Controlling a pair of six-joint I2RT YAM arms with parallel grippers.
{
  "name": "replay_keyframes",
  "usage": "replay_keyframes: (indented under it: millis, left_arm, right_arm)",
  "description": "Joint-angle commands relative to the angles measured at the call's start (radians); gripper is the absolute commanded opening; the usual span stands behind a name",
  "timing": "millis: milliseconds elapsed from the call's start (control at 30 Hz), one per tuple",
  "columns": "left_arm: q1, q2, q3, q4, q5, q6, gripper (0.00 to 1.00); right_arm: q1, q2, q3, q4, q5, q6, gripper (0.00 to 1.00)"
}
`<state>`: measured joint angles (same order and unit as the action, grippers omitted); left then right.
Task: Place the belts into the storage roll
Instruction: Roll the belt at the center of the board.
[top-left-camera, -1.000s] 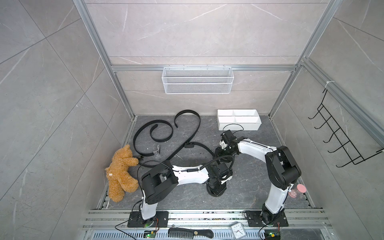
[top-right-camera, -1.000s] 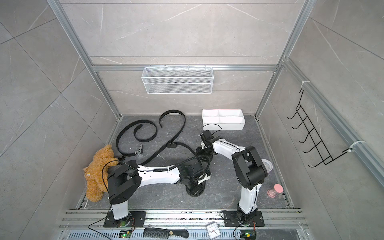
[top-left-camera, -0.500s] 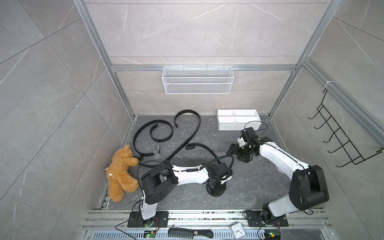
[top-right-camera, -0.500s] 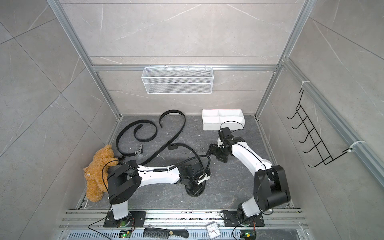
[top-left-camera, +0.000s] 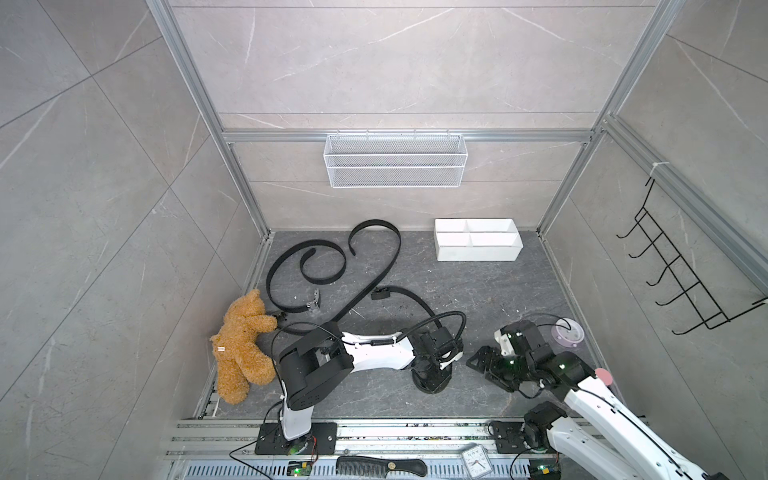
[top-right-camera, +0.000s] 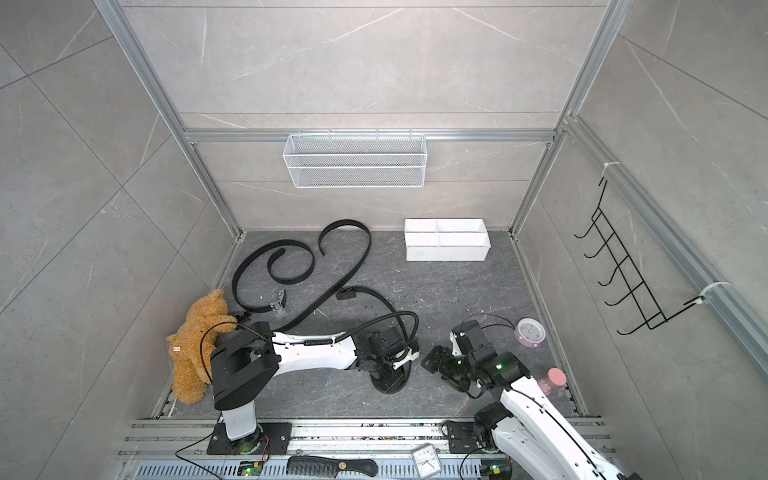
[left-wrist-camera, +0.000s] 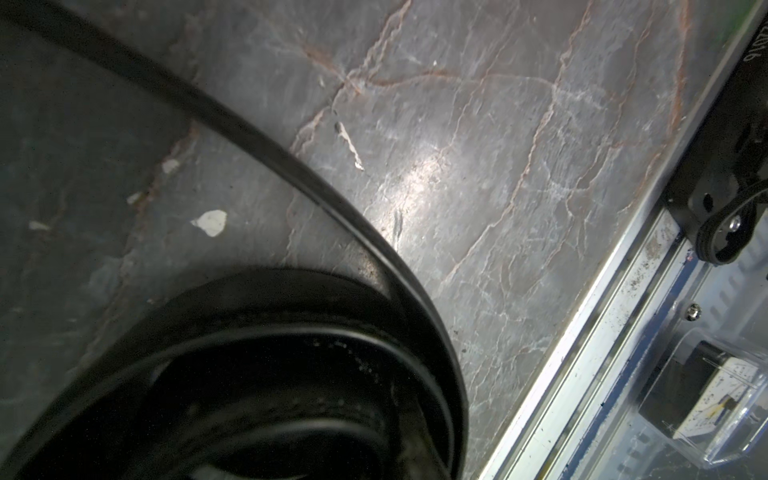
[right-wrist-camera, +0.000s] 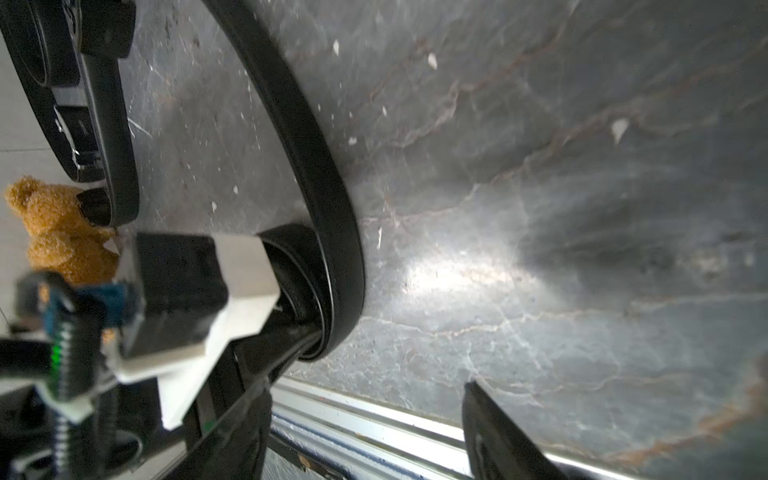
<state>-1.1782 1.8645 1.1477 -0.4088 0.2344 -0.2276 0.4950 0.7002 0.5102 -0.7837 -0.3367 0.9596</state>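
Pulling right gripper (top-left-camera: 488, 372) back frontward, wide open and empty; clamping left gripper (top-left-camera: 432, 372) tight on coiled belt (top-left-camera: 428, 387) near front rail (top-left-camera: 415, 428); leaving two belts (top-left-camera: 376, 223) loose behind, filling no tray (top-left-camera: 478, 252) compartment yet.

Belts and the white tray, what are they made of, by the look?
Belts: probably leather or faux leather; smooth black with a dull sheen, holding springy curls. Tray: likely moulded plastic; matte white, thin even walls and dividers.
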Motion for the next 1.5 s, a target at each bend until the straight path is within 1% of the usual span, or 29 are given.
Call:
replay_keyframes:
  millis: [0, 133, 200, 400, 633, 833, 967, 1067, 1167, 1233, 1300, 1467]
  left_arm:
    - [-0.005, -0.019, -0.019, -0.023, 0.000, -0.008, 0.00]
    - [-0.004, -0.031, -0.028, -0.012, -0.009, -0.011, 0.00]
    - [-0.004, -0.031, -0.026, -0.007, -0.014, -0.011, 0.00]
    - [-0.004, -0.021, -0.010, -0.001, -0.013, -0.010, 0.00]
    - [-0.004, -0.048, -0.030, 0.019, -0.014, -0.012, 0.00]
    - [-0.005, -0.057, -0.044, 0.037, 0.004, -0.007, 0.00]
    - [-0.005, -0.060, -0.048, 0.048, 0.027, 0.002, 0.00]
    - [-0.004, -0.064, -0.051, 0.059, 0.045, 0.009, 0.00]
    - [-0.003, -0.077, -0.058, 0.073, 0.064, 0.012, 0.00]
    - [-0.003, -0.083, -0.064, 0.079, 0.070, 0.014, 0.00]
    - [-0.004, -0.088, -0.069, 0.081, 0.069, 0.011, 0.00]
    - [-0.002, -0.095, -0.070, 0.079, 0.079, 0.013, 0.00]
  right_arm:
    - [0.080, -0.040, -0.051, 0.036, 0.062, 0.187, 0.73]
    - [0.176, -0.026, -0.124, 0.159, 0.088, 0.280, 0.74]
    - [0.219, -0.015, -0.147, 0.225, 0.125, 0.313, 0.76]
    - [0.260, 0.026, -0.205, 0.389, 0.175, 0.374, 0.76]
    - [0.345, 0.186, -0.213, 0.590, 0.225, 0.400, 0.76]
    - [0.418, 0.252, -0.230, 0.682, 0.283, 0.455, 0.75]
    - [0.473, 0.315, -0.218, 0.680, 0.315, 0.485, 0.73]
    - [0.519, 0.378, -0.205, 0.669, 0.344, 0.526, 0.70]
    - [0.554, 0.429, -0.205, 0.669, 0.372, 0.575, 0.59]
    - [0.571, 0.451, -0.215, 0.672, 0.385, 0.605, 0.48]
    - [0.583, 0.462, -0.221, 0.668, 0.390, 0.620, 0.37]
    - [0.598, 0.466, -0.210, 0.620, 0.402, 0.625, 0.15]
